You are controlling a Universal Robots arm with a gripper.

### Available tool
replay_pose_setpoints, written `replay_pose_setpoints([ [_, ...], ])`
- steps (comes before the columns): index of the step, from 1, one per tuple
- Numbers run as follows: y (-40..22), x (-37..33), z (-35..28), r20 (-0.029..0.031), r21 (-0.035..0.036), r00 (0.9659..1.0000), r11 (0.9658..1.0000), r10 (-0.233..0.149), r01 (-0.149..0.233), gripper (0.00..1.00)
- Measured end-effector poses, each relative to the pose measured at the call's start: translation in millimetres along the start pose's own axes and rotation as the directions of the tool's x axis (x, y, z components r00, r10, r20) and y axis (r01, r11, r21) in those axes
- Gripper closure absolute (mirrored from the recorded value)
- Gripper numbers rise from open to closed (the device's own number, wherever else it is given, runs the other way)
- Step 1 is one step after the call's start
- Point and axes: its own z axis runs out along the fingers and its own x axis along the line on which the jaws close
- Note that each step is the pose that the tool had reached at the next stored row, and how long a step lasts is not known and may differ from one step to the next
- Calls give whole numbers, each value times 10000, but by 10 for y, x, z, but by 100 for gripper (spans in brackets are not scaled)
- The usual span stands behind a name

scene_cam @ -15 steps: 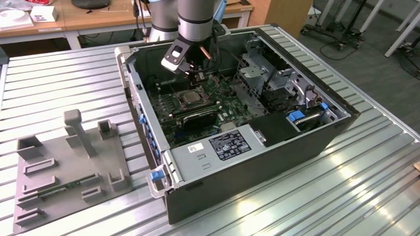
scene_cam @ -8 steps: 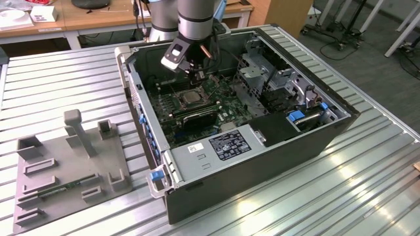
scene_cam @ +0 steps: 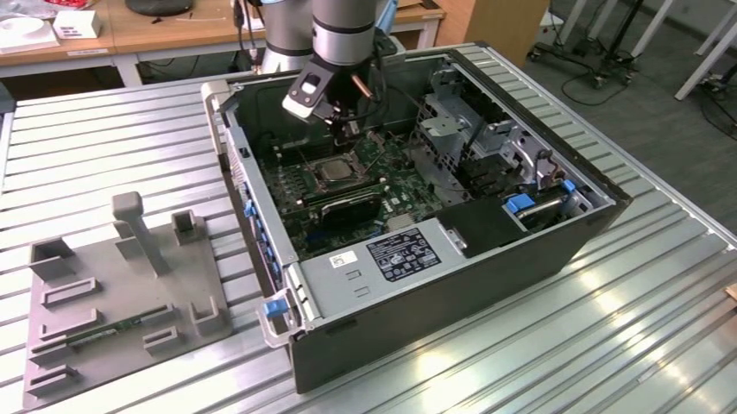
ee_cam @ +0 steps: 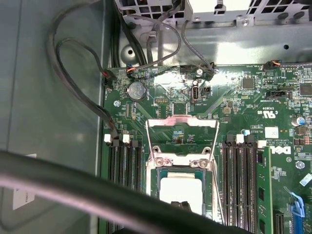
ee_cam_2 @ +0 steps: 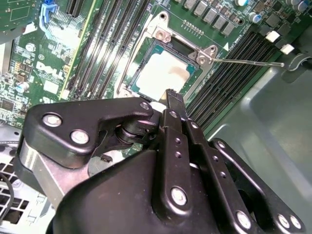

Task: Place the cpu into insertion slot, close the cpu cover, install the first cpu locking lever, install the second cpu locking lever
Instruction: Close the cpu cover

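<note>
The cpu [ee_cam_2: 163,73] lies flat in the insertion slot [ee_cam_2: 146,51], pale face up, and is also seen in the first wrist view [ee_cam: 181,192]. The cpu cover [ee_cam: 183,123], a thin metal frame with a big window, stands tilted up from the socket's hinge edge. One wire locking lever [ee_cam_2: 248,61] sticks out sideways over the memory slots. Another lever [ee_cam_2: 134,56] runs along the socket's other side. My gripper [ee_cam_2: 163,97] hovers just above the cpu's near edge, shut, with nothing in it. In the exterior view the gripper [scene_cam: 345,131] hangs inside the case above the socket [scene_cam: 334,170].
Long black memory slots [ee_cam: 122,165] flank the socket on both sides. Loose cables [ee_cam: 83,97] run along the case wall. The open computer case [scene_cam: 553,250] sits on a ribbed metal table. On the exterior view's left, a grey fixture plate [scene_cam: 103,302] holds a memory stick.
</note>
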Motion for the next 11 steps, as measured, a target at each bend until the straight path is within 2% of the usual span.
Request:
replay_pose_setpoints([
  [11,5,6,-92,0,0,10000,10000,-1,1,90],
])
